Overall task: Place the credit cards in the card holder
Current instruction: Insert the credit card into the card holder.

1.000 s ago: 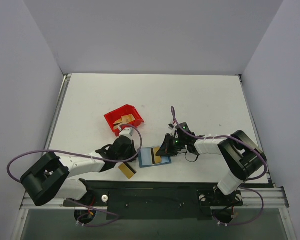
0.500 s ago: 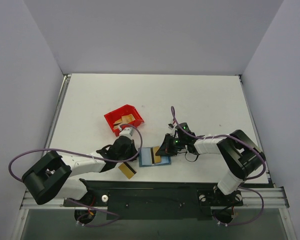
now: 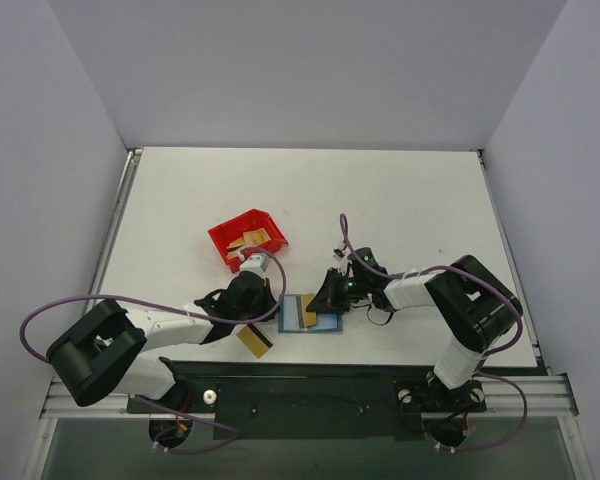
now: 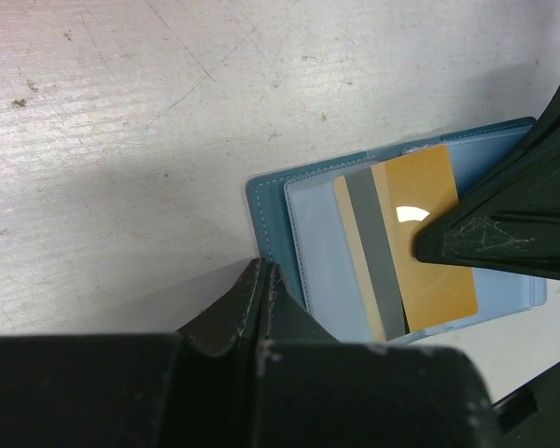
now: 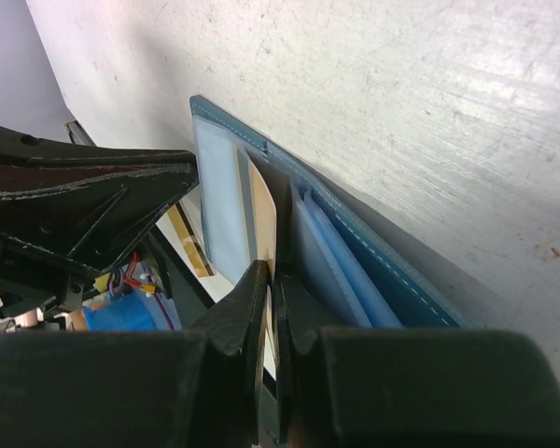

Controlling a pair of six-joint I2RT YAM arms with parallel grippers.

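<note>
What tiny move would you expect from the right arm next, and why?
Probably the right tool should ease its pinched card into a slot of the open card holder. The card lies over the light-blue inside, seemingly not tucked in yet, and the shut left tool sits at the holder's edge, perhaps steadying it.

Scratched black fingers (image 4: 229,322); seemingly purple cables (image 3: 342,230).

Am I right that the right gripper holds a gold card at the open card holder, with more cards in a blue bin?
Nearly: the bin is red, as the top external view shows. The right gripper does hold a gold card at the open card holder.
</note>
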